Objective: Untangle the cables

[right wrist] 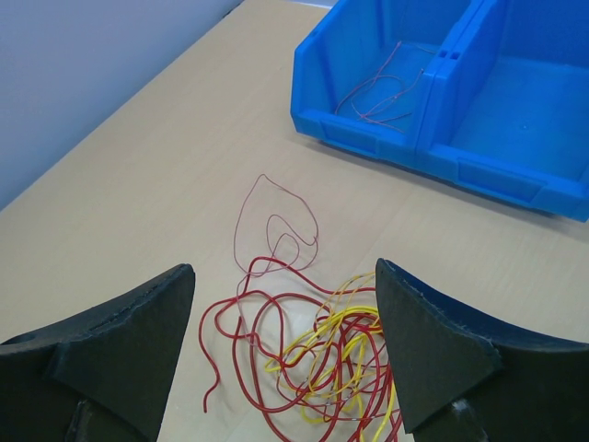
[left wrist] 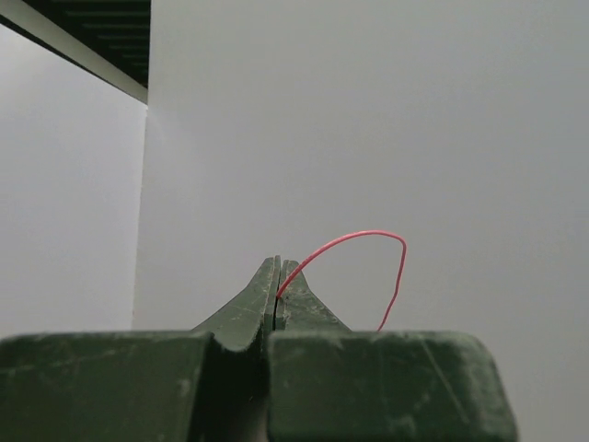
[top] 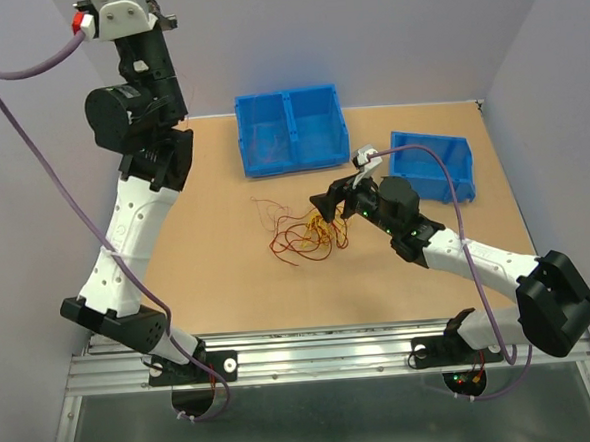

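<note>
While the left pincer (left wrist: 279, 269) clamps a red cable (left wrist: 368, 234), the right pincer (right wrist: 283, 272) gapes above cables (right wrist: 340, 324).

You look down on the whole table (top: 218, 276) from above; the right wrist shares its cables (right wrist: 304, 341), close; the left wrist faces wall (left wrist: 368, 138).

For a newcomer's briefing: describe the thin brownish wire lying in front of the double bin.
Find the double blue bin at the far side of the table. On the wood before it, at the tangle's far edge, lies the thin brownish wire. Unlike the bright red and yellow strands, it is dull, finer, and curls in a heart-like loop.
</note>
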Action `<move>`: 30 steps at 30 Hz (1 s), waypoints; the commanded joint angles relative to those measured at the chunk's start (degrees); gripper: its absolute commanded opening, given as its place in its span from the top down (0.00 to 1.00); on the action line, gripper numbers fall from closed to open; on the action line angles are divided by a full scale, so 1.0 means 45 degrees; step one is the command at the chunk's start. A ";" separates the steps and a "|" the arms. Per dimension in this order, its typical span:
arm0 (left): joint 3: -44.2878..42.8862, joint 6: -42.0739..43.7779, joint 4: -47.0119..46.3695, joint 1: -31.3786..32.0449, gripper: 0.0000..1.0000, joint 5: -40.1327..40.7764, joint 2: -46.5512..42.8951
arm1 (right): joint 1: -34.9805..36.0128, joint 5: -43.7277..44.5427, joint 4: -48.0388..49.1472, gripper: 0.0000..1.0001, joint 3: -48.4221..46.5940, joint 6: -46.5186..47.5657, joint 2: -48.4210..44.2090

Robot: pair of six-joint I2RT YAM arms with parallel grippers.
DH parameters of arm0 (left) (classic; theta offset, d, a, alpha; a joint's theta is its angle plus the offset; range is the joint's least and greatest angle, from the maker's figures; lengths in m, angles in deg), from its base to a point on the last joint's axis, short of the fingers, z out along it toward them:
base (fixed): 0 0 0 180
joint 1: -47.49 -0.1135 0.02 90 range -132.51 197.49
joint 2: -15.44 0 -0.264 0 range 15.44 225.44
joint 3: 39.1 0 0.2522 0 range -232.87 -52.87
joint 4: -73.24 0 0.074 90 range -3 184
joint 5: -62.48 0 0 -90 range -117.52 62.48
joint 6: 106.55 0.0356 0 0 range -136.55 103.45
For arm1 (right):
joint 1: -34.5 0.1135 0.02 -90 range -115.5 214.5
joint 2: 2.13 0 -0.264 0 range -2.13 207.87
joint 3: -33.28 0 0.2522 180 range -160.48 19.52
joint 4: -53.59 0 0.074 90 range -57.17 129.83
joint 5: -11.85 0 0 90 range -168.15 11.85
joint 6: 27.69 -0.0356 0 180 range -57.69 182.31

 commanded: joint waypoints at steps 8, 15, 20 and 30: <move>0.0260 -0.1251 -0.0206 0.0185 1.00 -0.0396 0.1102 | 0.0096 0.0190 0.0626 0.16 0.0182 0.0101 -0.0276; 0.0593 -0.1877 0.0535 0.0224 1.00 -0.0670 0.1900 | 0.0115 0.0249 0.0626 0.16 0.0319 0.0120 -0.0510; -0.0052 -0.2150 0.1299 0.0205 1.00 -0.0201 0.2976 | 0.0135 0.0327 0.0626 0.16 0.0436 0.0140 -0.0666; 0.0553 -0.3087 0.1709 0.0010 1.00 -0.0708 0.4871 | 0.0115 0.0405 0.0508 0.16 0.0651 0.0237 -0.1077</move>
